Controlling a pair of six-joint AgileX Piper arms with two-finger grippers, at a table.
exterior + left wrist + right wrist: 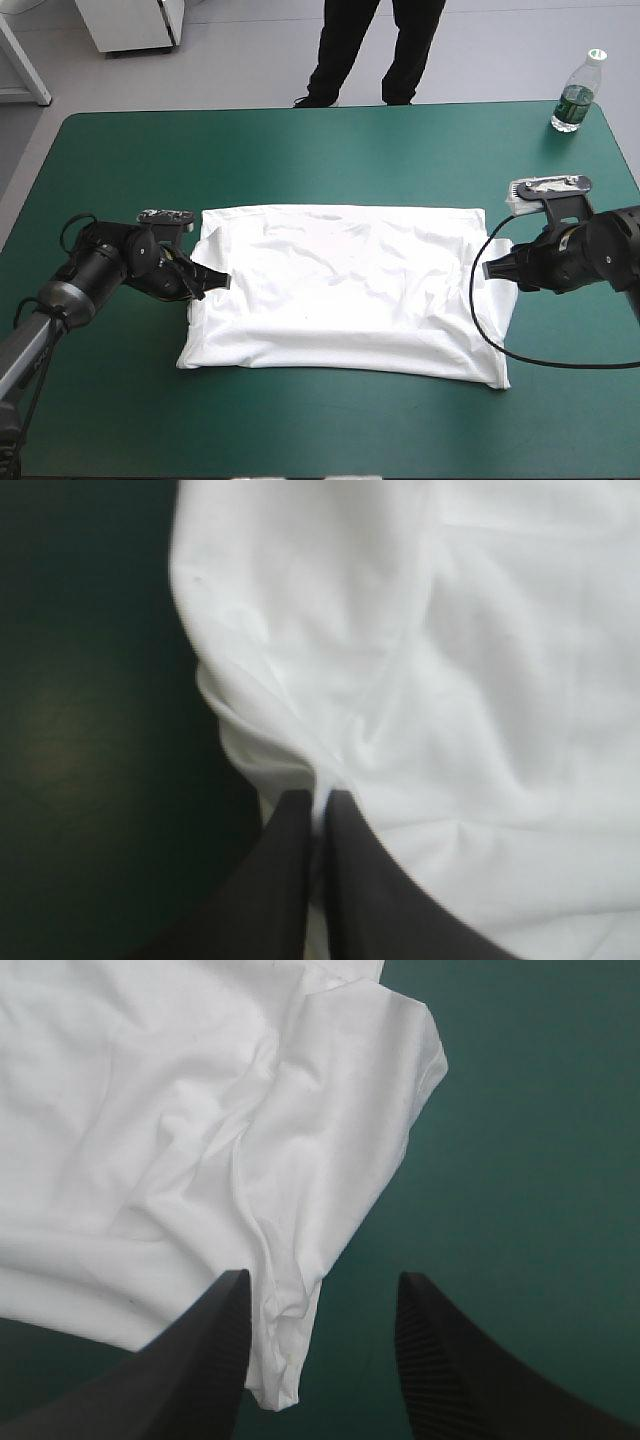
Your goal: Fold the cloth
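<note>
Grab stage by the looks of it: the T-shirt (pixel 340 290) lies flat mid-way across the table (pixel 110 170), with the left gripper (pixel 222 281) pinched on its left edge and the right gripper (pixel 487 268) part open well above the right edge. Next it probably needs to clamp there. The water bottle (pixel 577 92) at the far right corner is well out of the way.

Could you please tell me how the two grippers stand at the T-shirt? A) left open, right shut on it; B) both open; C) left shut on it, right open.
C: the left gripper has its jaws pinched on the T-shirt, while the right gripper has its jaws apart high above the shirt's other edge.
</note>
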